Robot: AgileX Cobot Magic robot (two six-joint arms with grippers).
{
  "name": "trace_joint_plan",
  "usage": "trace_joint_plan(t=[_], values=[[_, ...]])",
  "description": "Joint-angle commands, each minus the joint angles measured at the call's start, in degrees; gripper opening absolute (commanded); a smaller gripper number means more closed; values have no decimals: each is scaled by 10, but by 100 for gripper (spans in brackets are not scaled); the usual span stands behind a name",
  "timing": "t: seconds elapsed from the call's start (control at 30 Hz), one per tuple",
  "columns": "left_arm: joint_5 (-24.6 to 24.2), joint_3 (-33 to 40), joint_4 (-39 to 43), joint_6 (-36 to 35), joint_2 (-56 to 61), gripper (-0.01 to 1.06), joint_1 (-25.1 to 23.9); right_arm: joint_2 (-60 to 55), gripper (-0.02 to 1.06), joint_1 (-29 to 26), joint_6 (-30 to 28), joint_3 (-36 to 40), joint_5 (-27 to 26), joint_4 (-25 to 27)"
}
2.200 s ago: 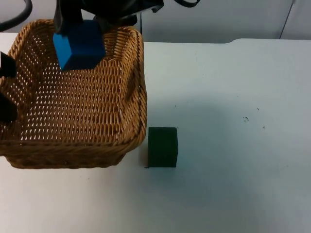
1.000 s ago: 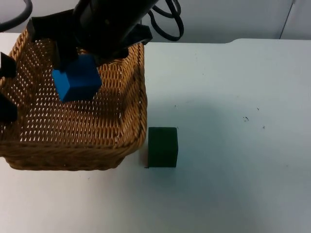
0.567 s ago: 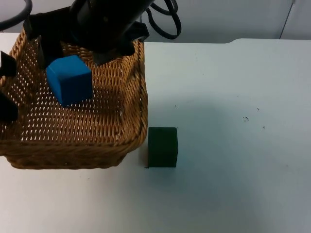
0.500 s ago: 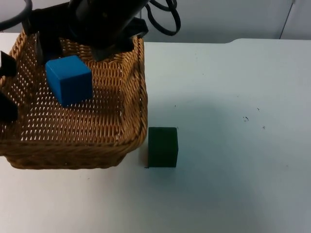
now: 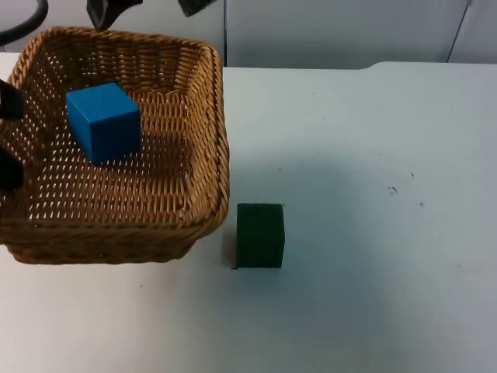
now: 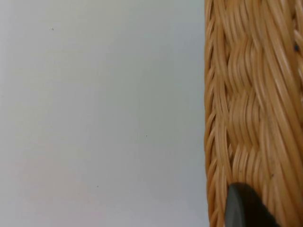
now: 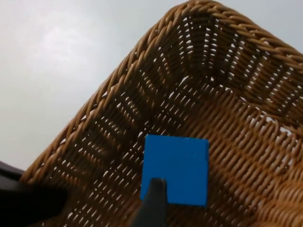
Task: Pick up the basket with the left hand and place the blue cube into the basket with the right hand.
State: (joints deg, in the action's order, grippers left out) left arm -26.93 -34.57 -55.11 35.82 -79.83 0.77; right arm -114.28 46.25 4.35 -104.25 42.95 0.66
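From my remote seat: the left end effector (image 5: 8, 144) sits at the basket's outer left wall, one black finger above and one below on the rim, clamped on the basket (image 5: 198, 124). In the left wrist view I see the woven wall (image 6: 251, 109) right against the fingertip (image 6: 244, 208), with bare white desk (image 6: 94, 113) running alongside it.

The right end effector (image 5: 151, 6) is up above the basket's far rim, and its two fingers are spread with nothing between them, so it's released. The blue cube (image 5: 103, 122) lies below it on the basket floor, toward the far left part of the basket, not touching any wall as far as I can tell. The right wrist view looks straight down on the cube (image 7: 176, 169) inside the weave (image 7: 222, 104), with a fingertip (image 7: 154, 205) in front of the cube's near edge.

Edges and room: the basket's right wall stands near a dark green cube (image 5: 260, 235), which sits just off the basket's near right corner, with a thin gap between them. Everything past the green cube, away from both end effectors, is open desk (image 5: 388, 256), all the way out to the desk's far edge at the grey wall (image 5: 342, 31).

Count: one basket, one blue cube, one green cube, two end effectors.
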Motion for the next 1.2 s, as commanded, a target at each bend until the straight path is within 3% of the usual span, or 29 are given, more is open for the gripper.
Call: trace_joint_plan(t=[0.0,0.17,0.57,1.17], values=[[11,0,-17,2,-2,0,0,33,79,2,-9,15,2,-12],[24,0,-17,2,-16,0,0,101,79,2,-9,77,-24,-34],[84,0,-15,32,-79,0,0,320,79,2,1,323,-140,-37],[93,-60,-22,62,-133,0,0,480,79,2,4,450,-151,-34]])
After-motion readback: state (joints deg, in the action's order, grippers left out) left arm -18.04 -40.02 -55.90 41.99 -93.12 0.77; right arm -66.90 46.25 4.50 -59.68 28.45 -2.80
